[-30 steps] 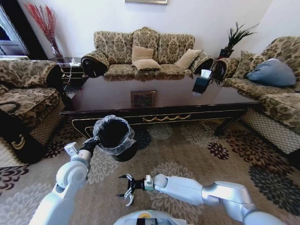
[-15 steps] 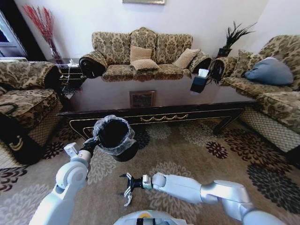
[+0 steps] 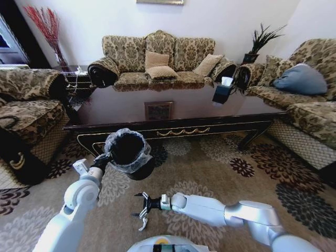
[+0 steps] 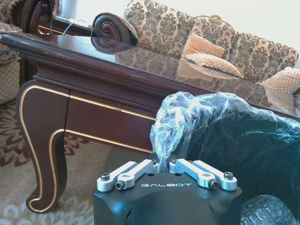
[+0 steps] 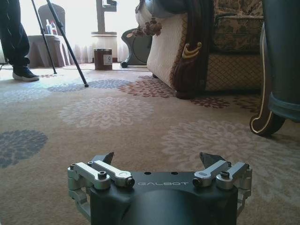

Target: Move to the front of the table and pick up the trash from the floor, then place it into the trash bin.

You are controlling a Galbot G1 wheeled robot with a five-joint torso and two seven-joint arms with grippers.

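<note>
Head view, trash bin (image 3: 127, 151): round, black, rim lined with crinkled clear plastic; held up by left gripper (image 3: 99, 162) before the dark glossy surface (image 3: 184, 107).
Left wrist view: left gripper (image 4: 166, 165) clenched on bag-lined rim.
Right wrist view: right gripper (image 5: 158, 164) released, low over floral carpet (image 5: 103, 112).

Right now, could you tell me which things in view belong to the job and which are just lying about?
Job: trash bin, held by left gripper; table; right gripper, open above the carpet.

Lying about: tissue box, sofa, blue cushion, potted plant.
</note>
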